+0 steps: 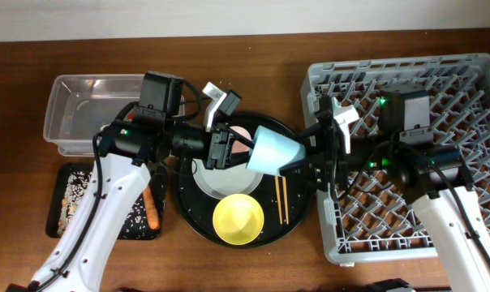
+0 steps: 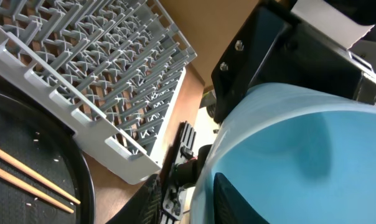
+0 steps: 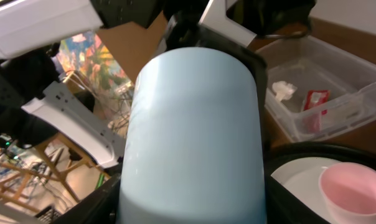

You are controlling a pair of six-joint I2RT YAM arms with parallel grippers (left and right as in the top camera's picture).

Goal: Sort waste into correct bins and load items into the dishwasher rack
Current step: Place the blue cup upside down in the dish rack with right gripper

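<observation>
Filling the middle of the right wrist view, the light blue cup (image 3: 194, 137) hides that arm's fingertips, so I cannot tell whether the right gripper (image 1: 311, 158) presses on the cup's narrow base or only flanks it. Overhead, the cup hangs on its side above the round black tray (image 1: 188, 219), between both grippers, beside the dishwasher rack (image 1: 440, 81). The left gripper (image 1: 233, 150) is opening around the cup's rim, with one finger (image 2: 230, 198) inside the wall. The left arm covers most of the pink cup (image 3: 356, 190), which sits on the pale plate (image 3: 297, 180). The yellow bowl (image 1: 238, 219) and chopsticks (image 1: 280, 199) lie in the tray.
</observation>
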